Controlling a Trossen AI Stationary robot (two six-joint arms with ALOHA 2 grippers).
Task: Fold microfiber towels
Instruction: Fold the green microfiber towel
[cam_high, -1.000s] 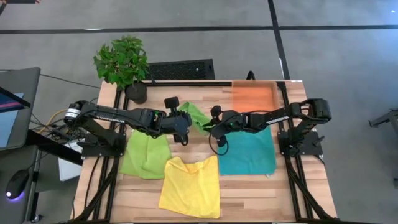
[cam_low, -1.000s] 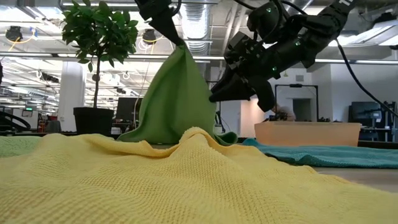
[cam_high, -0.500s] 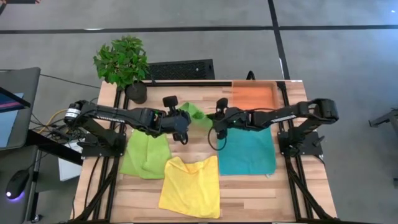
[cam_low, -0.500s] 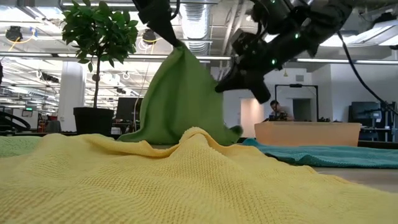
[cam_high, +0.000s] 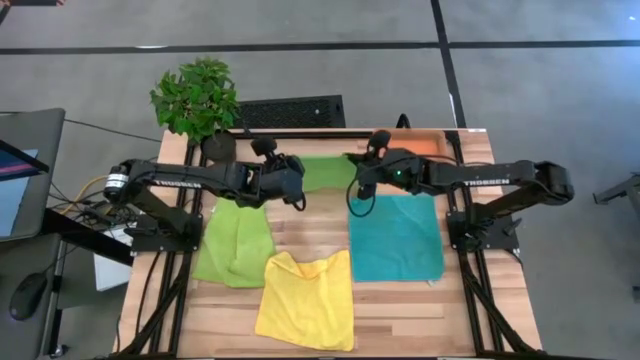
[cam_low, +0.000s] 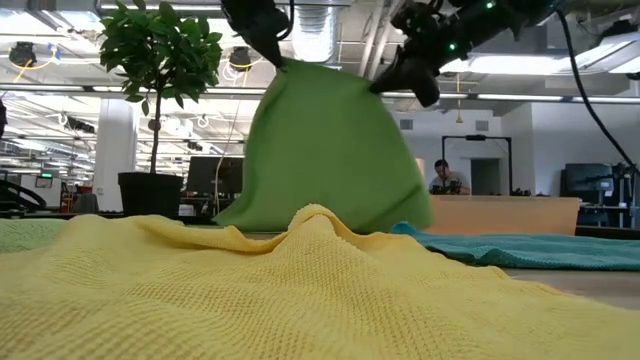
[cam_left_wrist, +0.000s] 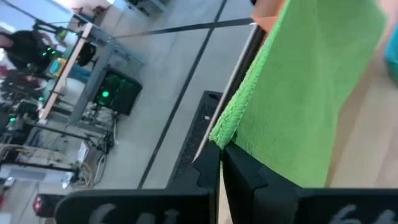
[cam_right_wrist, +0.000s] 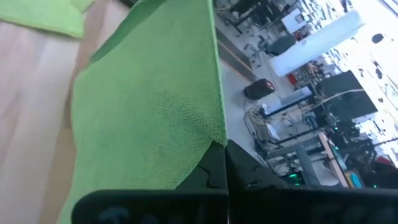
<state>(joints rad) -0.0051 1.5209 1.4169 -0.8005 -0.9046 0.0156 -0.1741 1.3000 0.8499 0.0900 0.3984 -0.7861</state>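
Note:
A green microfiber towel (cam_low: 330, 150) hangs spread between my two grippers above the table's far middle. My left gripper (cam_high: 298, 182) is shut on one upper corner and my right gripper (cam_high: 356, 180) on the other. The towel's lower edge is hidden in the low view behind a yellow towel (cam_high: 305, 300), which lies flat near the front edge. A lime towel (cam_high: 235, 245) lies flat on the left and a teal towel (cam_high: 397, 238) on the right. My left gripper pinches the green towel's upper corner (cam_left_wrist: 225, 132) between its two shut fingers, coming from the table's left and slanting down. The cloth hangs below the fingers. My right gripper pinches the other upper corner (cam_right_wrist: 214, 138) between its shut fingers, coming from the table's right. The top edge (cam_low: 335, 70) runs nearly straight between the two holds.
An orange tray (cam_high: 425, 146) sits at the far right corner, partly behind my right arm. A potted plant (cam_high: 197, 100) stands at the far left corner. Bare wood (cam_high: 310, 228) shows in the table's middle between the flat towels.
My right gripper has taken hold of the green towel's free corner and gone up and toward the far edge with it. My left gripper has shifted a little toward the far edge. The towel, a narrow hanging cone before, is now spread wide between the two grippers.

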